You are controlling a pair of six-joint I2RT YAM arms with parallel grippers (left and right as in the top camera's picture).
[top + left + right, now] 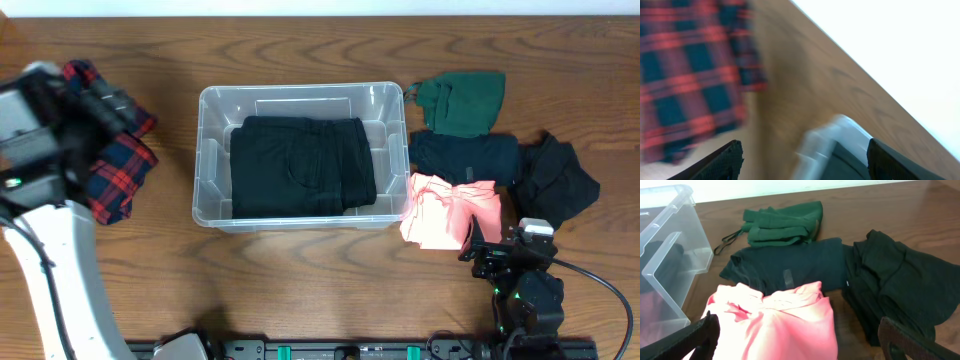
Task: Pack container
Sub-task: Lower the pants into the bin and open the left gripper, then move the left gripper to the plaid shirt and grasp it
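Above the black, green-tabbed rail's [350, 352] left end, the left arm [70, 290] is a smooth white shell with a grey-black head [25, 120]. Above its right end, the right arm [530, 295] is black, green-lit, trailing a looping cable [595, 273]. Fingers [695, 337] matte black.

Motion blur smears the left wrist view, where the red plaid garment [685, 75] runs off the top and left edges and only a corner of the container [835, 136] shows. Overhead, the left arm [35, 130] hides part of that garment.
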